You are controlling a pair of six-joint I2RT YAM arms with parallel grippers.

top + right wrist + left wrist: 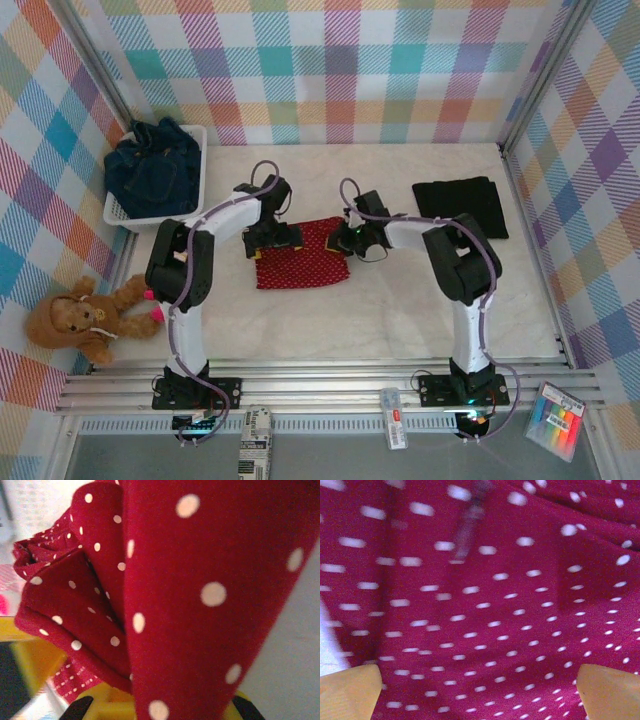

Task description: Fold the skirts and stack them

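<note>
Lying near the middle of the worktop (400, 320), the red skirt (300, 262) is a rough rectangle of deep red cloth covered in small white dots, with its far edge bunched up and lifted where the right arm meets it. The left gripper (272, 238) sits on that skirt's eleven o'clock corner; in its wrist view its yellow fingertips (350, 692) stand wide apart, with dotted cloth (485, 610) spread flat between them. The right gripper (345, 237) is at the one o'clock corner, and seen from its wrist it is clamped on the skirt (200, 595), a thick fold rising out from between the yellow fingers (110, 707), with more layers doubled over at nine o'clock.

I count one red skirt and one black skirt (460, 205), the black one folded flat, well apart at two o'clock from the red. Dark blue denim skirts (150, 170) are heaped in one white basket (197, 135) at ten o'clock; how many I cannot tell. Off the worktop at eight o'clock lies one brown plush toy (70, 320)
</note>
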